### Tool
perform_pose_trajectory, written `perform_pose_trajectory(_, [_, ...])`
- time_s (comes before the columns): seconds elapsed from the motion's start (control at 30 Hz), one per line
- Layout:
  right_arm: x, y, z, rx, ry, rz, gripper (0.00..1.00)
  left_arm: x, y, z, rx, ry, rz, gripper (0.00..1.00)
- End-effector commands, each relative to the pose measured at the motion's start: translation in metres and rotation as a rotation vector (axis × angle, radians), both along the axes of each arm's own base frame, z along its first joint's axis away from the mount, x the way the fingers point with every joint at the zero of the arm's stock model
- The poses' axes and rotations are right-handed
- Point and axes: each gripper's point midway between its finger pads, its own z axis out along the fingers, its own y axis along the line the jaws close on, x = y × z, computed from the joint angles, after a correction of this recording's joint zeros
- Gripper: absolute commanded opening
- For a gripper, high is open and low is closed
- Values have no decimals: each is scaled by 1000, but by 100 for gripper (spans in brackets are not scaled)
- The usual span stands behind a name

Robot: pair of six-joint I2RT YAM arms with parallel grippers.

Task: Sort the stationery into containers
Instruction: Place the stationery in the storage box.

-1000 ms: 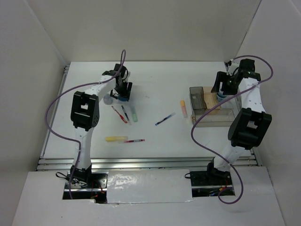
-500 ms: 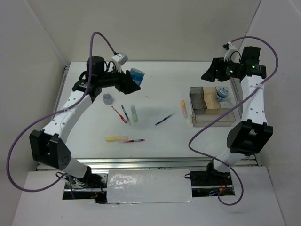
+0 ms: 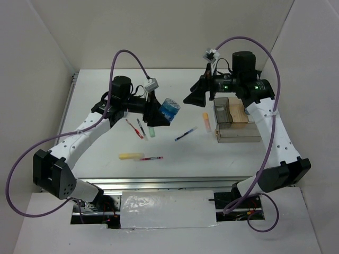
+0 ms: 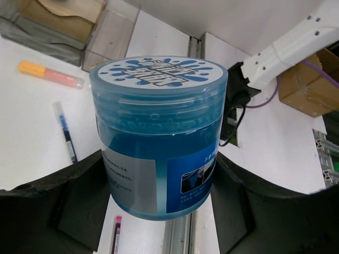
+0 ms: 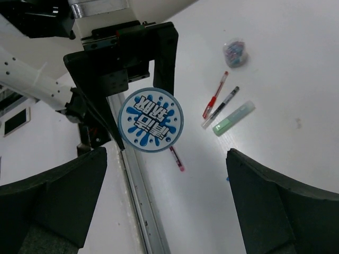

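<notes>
Since the earlier frame both arms have swung toward the middle of the worktop, and the right one has left its place above the box. A round blue tub (image 4: 159, 132) with a white, blue-splashed lid is held off the worktop near the centre, a little toward 12 o'clock. The left pincer (image 3: 159, 112) is closed on it, one black finger on each side of its wall. Just at its 2 o'clock, facing the lid, the right pincer (image 3: 192, 98) stands wide open and holds nothing. At 3 o'clock sits the clear brownish box (image 3: 235, 132) with inner compartments. An orange highlighter (image 3: 206, 122) lies just beside its 9 o'clock side, and a blue pen (image 3: 185, 134) lies between there and the centre. Below the tub, toward 8 o'clock, a red pen (image 3: 133, 128), a dark pen (image 3: 140, 127) and a green highlighter (image 3: 151, 130) lie close together. Nearer the arm bases, at 7 o'clock, are a yellow highlighter (image 3: 131, 156) and a second red pen (image 3: 151, 157). A small grey-patterned roll (image 5: 235, 52) lies beyond the pens.
</notes>
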Motion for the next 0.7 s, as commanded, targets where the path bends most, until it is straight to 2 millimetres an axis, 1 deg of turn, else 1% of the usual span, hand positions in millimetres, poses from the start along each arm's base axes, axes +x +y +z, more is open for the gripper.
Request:
perform_pose_trajectory(0.0, [-10, 17, 1, 2, -8, 36, 100, -26, 0, 37, -87, -152, -111, 21])
perform_pose_trajectory(0.1, [-13, 24, -3, 2, 38, 57, 100, -37, -4, 39, -82, -201, -142, 22])
perform_pose_trajectory(0.13, [-14, 25, -4, 6, 48, 65, 100, -37, -5, 38, -74, -230, -144, 22])
perform_pose_trajectory(0.17, [-17, 27, -4, 15, 57, 80, 100, -42, -7, 39, -68, -231, -156, 22])
perform_pose_trajectory(0.2, [-21, 30, -5, 20, 71, 95, 100, -43, -8, 37, -65, -227, -159, 22])
perform_pose_trajectory(0.27, [-28, 35, -9, 21, 92, 120, 100, -42, -9, 39, -66, -235, -160, 22])
perform_pose_trajectory(0.3, [-31, 38, -14, 14, 100, 134, 100, -43, -10, 39, -66, -236, -165, 22])
perform_pose_trajectory(0.33, [-37, 42, -16, 7, 102, 155, 100, -43, -11, 43, -69, -257, -170, 22])
perform_pose_trajectory(0.37, [-41, 44, -20, -2, 118, 167, 100, -42, -11, 41, -63, -245, -171, 22])
perform_pose_trajectory(0.47, [-51, 52, -25, -12, 127, 209, 100, -40, -13, 43, -62, -246, -170, 22])
perform_pose_trajectory(0.6, [-62, 58, -31, -23, 138, 240, 100, -40, -13, 42, -58, -244, -166, 22])
perform_pose_trajectory(0.67, [-69, 60, -34, -28, 147, 261, 100, -38, -13, 41, -50, -286, -167, 22])
